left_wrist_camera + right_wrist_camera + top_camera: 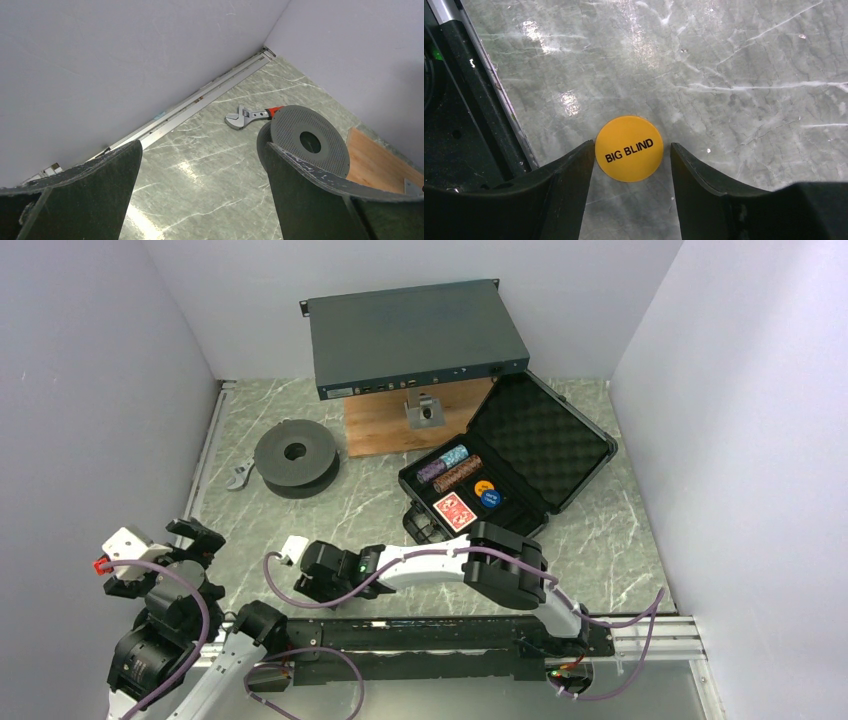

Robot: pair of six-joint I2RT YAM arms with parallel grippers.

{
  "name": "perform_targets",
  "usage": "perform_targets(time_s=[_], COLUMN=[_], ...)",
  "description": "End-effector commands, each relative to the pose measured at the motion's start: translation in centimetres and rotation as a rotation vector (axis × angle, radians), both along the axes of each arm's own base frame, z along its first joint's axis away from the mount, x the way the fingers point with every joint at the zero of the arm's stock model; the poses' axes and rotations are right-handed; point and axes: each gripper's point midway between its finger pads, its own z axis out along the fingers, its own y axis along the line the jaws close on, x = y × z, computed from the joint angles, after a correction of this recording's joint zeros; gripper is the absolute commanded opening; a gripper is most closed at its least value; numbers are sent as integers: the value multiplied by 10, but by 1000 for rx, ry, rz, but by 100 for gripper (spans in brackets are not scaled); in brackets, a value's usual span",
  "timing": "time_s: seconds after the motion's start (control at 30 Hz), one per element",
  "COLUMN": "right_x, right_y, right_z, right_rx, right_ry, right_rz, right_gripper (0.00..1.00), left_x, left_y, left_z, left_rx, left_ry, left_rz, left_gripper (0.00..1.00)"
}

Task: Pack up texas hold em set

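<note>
The black case lies open at the centre right, its egg-crate foam lid folded back. Its tray holds purple, brown and teal chip stacks, a red-backed deck, an orange disc and a blue disc. A yellow "BIG BLIND" disc lies flat on the table. My right gripper is open, its fingertips either side of the disc; the left fingertip is at its edge. From above, the right gripper hides the disc. My left gripper is open and empty at the near left.
A dark grey spool stands at the left, with a red-handled wrench beside it; both show in the left wrist view, spool and wrench. A teal-grey metal box is held up by a metal stand above a wooden board at the back. The black base rail is near the disc.
</note>
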Motion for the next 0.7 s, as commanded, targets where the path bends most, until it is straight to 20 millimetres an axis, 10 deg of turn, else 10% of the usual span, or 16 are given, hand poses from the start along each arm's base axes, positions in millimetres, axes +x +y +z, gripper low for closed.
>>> perform_targets(time_s=[0.0,0.3,0.67], right_x=[0,13,26], right_y=[-8,-29,-25], right_z=[-12,-22,16], right_rx=[-52,-135,-92], right_ry=[-21,-96,-167], right_rz=[-14,-50,-81], right_gripper=[59,53,50], left_x=[-2,1,2], left_y=[3,1,1], left_z=[3,4,3], left_rx=[-2,4,8], left_ry=[-17,-12,-6], left_rz=[24,15,12], left_gripper=[99,99,99])
